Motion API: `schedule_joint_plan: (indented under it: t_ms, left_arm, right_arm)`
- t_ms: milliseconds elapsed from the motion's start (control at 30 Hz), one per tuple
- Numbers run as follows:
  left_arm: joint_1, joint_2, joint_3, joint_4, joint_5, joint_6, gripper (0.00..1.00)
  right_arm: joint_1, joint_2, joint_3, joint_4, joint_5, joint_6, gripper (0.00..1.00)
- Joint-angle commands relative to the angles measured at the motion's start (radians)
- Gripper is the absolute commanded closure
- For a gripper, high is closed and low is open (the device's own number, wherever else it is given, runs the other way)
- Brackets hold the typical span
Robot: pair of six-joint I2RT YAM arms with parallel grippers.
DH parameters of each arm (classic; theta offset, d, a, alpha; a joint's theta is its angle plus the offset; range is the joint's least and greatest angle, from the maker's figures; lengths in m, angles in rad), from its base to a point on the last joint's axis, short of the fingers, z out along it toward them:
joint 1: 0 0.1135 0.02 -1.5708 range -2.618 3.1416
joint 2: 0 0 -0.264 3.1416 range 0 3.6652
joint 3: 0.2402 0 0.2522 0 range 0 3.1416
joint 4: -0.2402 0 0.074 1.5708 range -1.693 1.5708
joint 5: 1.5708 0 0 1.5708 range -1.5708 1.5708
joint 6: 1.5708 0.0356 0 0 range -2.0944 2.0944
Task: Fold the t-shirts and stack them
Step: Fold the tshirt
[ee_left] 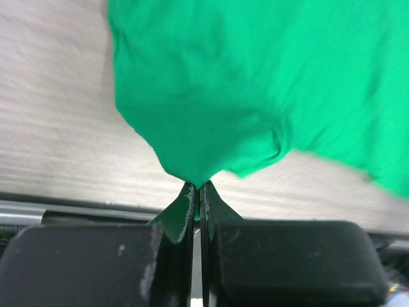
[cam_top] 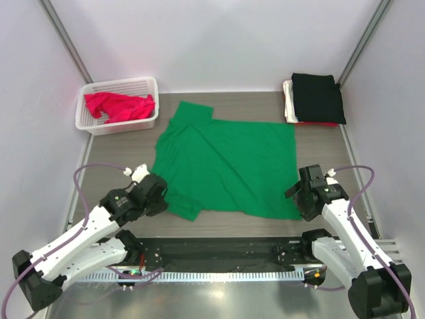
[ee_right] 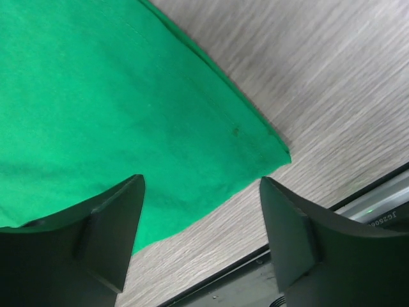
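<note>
The bright green t-shirt [cam_top: 226, 163] lies spread on the wooden table. My left gripper [cam_top: 161, 191] is shut on its near left sleeve; in the left wrist view the green cloth [ee_left: 255, 83] is pinched between my fingertips [ee_left: 197, 190]. My right gripper [cam_top: 300, 199] is open and empty just above the shirt's near right corner [ee_right: 268, 144], its fingers [ee_right: 115, 217] either side of the hem. A red-pink t-shirt [cam_top: 119, 106] lies in the white basket. Folded t-shirts are stacked at the back right, a black one [cam_top: 317, 96] on top, white and red edges below.
The white lattice basket [cam_top: 89, 123] stands at the back left. A black rail [cam_top: 219, 249] runs along the table's near edge between the arm bases. Grey walls enclose the table on three sides.
</note>
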Motion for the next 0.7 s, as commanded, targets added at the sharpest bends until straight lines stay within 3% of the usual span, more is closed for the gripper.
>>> schedule_joint_plan:
  t_ms: [0,233,300,467,667]
  left_arm:
    - [0.088,-0.019,0.050,-0.013,0.016,0.113,1.00]
    - [0.119,-0.030,0.010,0.045,0.065,0.140,1.00]
    - [0.128,-0.029,0.008,0.045,0.065,0.159,1.00]
    - [0.171,-0.026,-0.013,0.089,0.105,0.193,1.00]
    - [0.199,-0.006,-0.015,0.112,0.143,0.223,1.00]
  right_arm:
    - [-0.004,-0.040,-0.023,0.020,0.002,0.088,0.26]
    - [0.006,0.044,-0.045,0.049,0.002,0.151,0.39]
    - [0.007,0.053,-0.049,0.051,0.004,0.175,0.48]
    - [0.006,0.110,-0.100,0.167,0.000,0.177,0.50]
    - [-0.008,0.412,0.018,0.349,0.047,0.050,0.53]
